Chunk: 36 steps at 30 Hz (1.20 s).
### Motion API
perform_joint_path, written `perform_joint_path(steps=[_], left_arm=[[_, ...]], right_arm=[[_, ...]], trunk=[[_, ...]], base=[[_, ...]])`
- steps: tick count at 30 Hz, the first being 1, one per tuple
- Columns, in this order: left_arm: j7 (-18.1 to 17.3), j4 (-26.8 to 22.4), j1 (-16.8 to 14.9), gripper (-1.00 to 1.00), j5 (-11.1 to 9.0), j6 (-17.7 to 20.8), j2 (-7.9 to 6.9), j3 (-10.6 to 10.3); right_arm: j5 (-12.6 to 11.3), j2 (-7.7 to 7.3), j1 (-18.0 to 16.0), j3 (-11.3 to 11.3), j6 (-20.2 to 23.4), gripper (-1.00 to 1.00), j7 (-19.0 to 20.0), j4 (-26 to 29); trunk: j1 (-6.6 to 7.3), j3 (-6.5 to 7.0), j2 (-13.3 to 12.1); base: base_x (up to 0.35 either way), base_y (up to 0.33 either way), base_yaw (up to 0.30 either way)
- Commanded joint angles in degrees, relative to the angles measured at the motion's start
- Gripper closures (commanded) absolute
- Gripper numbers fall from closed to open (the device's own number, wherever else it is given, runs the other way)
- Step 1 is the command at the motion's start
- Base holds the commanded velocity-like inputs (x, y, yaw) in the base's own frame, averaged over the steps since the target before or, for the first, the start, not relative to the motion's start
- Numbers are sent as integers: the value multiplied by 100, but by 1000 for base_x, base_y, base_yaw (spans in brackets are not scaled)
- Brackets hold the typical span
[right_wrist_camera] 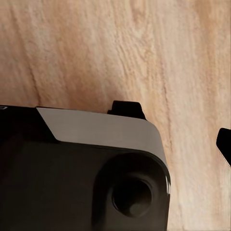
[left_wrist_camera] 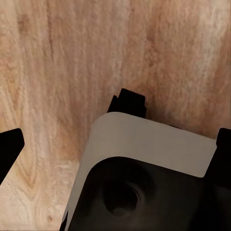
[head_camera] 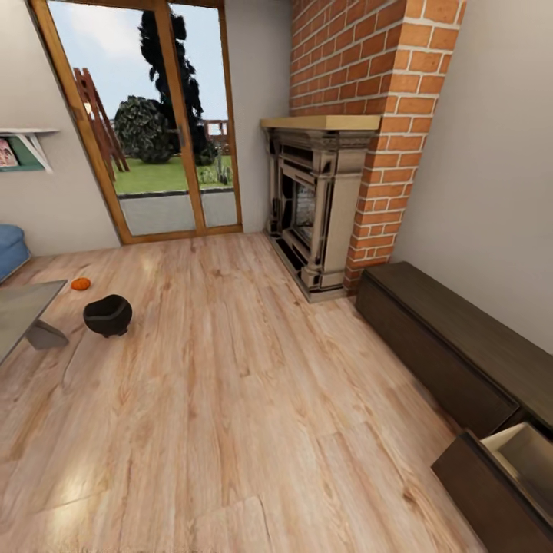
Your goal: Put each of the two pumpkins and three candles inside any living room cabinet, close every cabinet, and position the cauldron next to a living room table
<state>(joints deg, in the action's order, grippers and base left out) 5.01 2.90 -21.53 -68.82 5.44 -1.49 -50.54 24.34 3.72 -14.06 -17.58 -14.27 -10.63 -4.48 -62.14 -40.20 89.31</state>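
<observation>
Across the wooden floor, far to my left, the cauldron is sitting beside a table cut off by the edge, one pumpkin lying just beyond. Rightward, the cabinet is showing one front standing open. Both my grippers' fingers are lying apart over bare boards, gripping nothing.

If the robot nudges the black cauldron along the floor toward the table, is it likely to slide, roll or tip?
The cauldron sits upright on smooth wood floor, so a low push probably slides it. Its round belly suggests a small base, so a push near the rim may rock or tip it. It looks rigid and far bigger than the nearby pumpkin, so likely heavier.
</observation>
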Motion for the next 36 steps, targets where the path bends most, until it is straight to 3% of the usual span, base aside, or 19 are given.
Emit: perform_joint_path(steps=[1,13,36], left_arm=[[0,0,0,-100,0,0,0,0],[-6,0,8,-100,0,1,0,0],[-9,0,61,-100,0,4,30,0]], right_arm=[[0,-1,0,0,1,-100,0,0],[5,-1,0,0,55,-100,0,17],[71,-49,0,10,66,-100,28,44]], trunk=[[0,5,0],[0,18,0],[0,-97,0]], base=[[0,0,265],[0,0,281],[15,0,239]])
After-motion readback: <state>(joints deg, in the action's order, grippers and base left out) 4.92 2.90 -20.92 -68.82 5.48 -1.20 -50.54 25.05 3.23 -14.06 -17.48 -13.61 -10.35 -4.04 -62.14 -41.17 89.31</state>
